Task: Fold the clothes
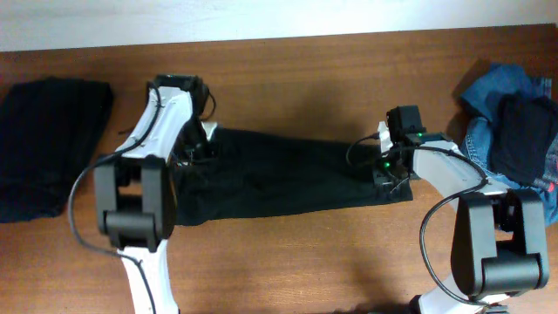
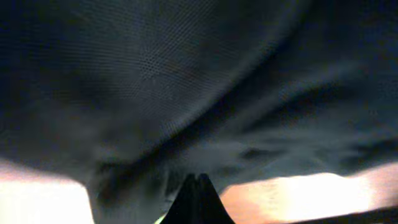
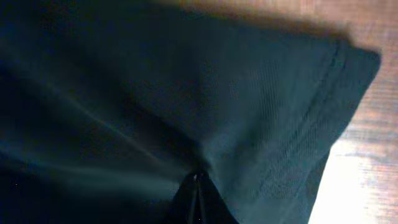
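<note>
A black garment lies stretched lengthwise across the middle of the table. My left gripper is at its left end and my right gripper at its right end. In the left wrist view the left gripper is shut, with the black fabric bunched into folds at its tips. The right wrist view shows the right gripper shut on the cloth, a little in from a stitched hem.
A folded black garment lies at the far left of the wooden table. A heap of blue denim with a black piece on top sits at the far right, close behind the right arm.
</note>
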